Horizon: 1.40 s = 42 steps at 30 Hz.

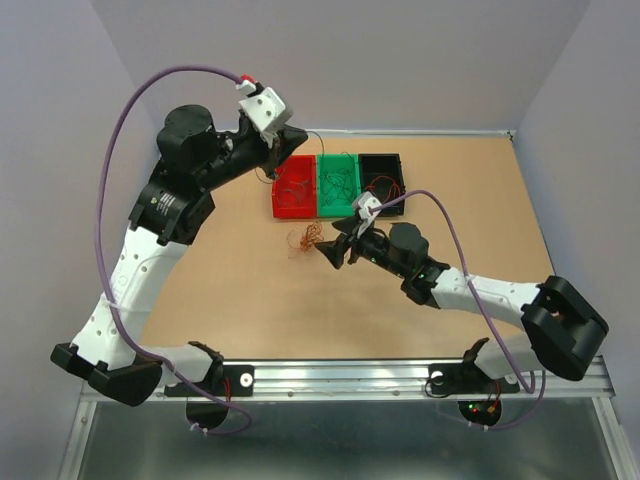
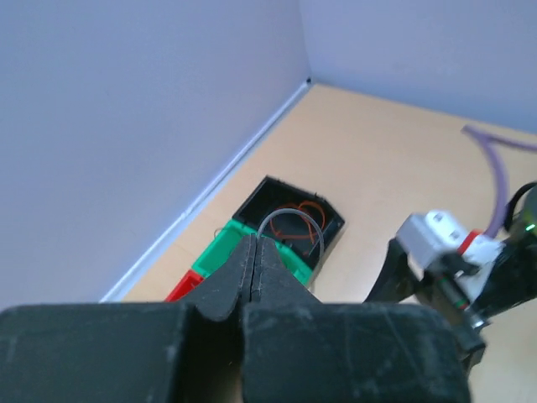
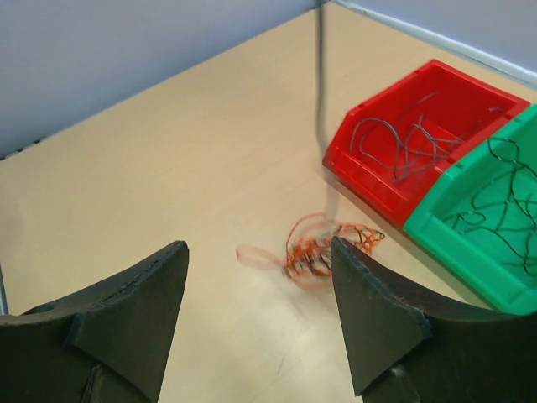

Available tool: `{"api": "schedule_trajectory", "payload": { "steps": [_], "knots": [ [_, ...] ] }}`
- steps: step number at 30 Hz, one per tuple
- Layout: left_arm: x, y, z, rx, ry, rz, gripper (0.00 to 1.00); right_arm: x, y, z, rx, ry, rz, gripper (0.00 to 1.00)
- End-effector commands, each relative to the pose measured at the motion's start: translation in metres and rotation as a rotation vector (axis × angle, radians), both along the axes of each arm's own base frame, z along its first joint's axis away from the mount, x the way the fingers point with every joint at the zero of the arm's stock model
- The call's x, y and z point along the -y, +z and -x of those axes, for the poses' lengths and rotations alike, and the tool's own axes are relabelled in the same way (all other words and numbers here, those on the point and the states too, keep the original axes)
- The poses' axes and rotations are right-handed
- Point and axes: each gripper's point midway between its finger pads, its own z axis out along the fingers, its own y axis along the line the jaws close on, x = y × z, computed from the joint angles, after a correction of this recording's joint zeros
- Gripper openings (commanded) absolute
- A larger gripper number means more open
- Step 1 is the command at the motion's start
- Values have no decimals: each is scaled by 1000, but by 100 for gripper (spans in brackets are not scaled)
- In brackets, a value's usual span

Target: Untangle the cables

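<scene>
The cables (image 1: 302, 240) are a small orange-red and dark curly clump on the table in front of the red bin (image 1: 293, 188). They also show in the right wrist view (image 3: 312, 250). My right gripper (image 1: 333, 248) is open and empty, well above the table just right of the clump, which lies between its fingertips in its own view (image 3: 258, 252). My left gripper (image 1: 281, 152) is raised over the red bin's far side. Its jaws (image 2: 255, 244) are shut on a thin grey wire (image 2: 294, 223) that loops out of the tips. A dark strand (image 3: 319, 84) hangs taut down towards the clump.
Three bins stand in a row at the back: red with grey wires (image 3: 419, 126), green (image 1: 338, 182) with dark wires, black (image 1: 382, 178) with orange wires (image 2: 304, 211). Walls close the table at the back and on both sides.
</scene>
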Motion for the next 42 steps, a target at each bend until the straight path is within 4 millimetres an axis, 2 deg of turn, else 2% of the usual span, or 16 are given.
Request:
{"api": "schedule_trajectory", "payload": {
  "steps": [1, 4, 8, 11, 16, 19, 20, 22, 25, 26, 27, 28, 29, 33, 37, 42],
  "knots": [
    [9, 47, 22, 9, -80, 114, 0, -24, 64, 3, 179, 116, -137, 74],
    [12, 69, 26, 21, -101, 162, 0, -28, 64, 7, 190, 149, -154, 74],
    [12, 92, 32, 38, -121, 208, 0, -25, 64, 1, 192, 111, -161, 68],
    [11, 101, 34, 51, -121, 222, 0, -20, 62, -5, 193, 66, -161, 66],
    [8, 105, 33, 58, -99, 231, 0, -11, 64, -5, 203, 29, -161, 61],
    [7, 105, 33, 62, -95, 232, 0, -4, 67, 2, 212, 30, -170, 61],
    [7, 102, 30, 57, -90, 231, 0, 1, 77, 7, 230, 32, -188, 61],
    [7, 99, 24, 58, -74, 230, 0, 8, 75, 14, 231, 36, -190, 61],
    [5, 91, 0, 72, 13, 216, 0, 23, 86, 26, 247, 22, -225, 61],
    [5, 84, -8, 68, 36, 206, 0, 32, 95, 28, 261, -2, -249, 61],
    [4, 84, -15, 81, 55, 203, 0, 37, 93, 30, 254, -17, -252, 61],
    [6, 75, -26, 70, 79, 188, 0, 41, 93, 30, 252, -32, -256, 61],
    [6, 69, -33, 67, 94, 178, 0, 49, 100, 30, 258, -62, -272, 61],
    [6, 47, -66, 49, 169, 141, 0, 64, 96, 28, 248, -125, -269, 60],
    [-6, 27, -105, 44, 233, 130, 0, 78, 100, 26, 248, -189, -284, 59],
    [-18, 15, -138, 52, 255, 128, 0, 87, 98, 21, 237, -243, -282, 58]
  ]
}}
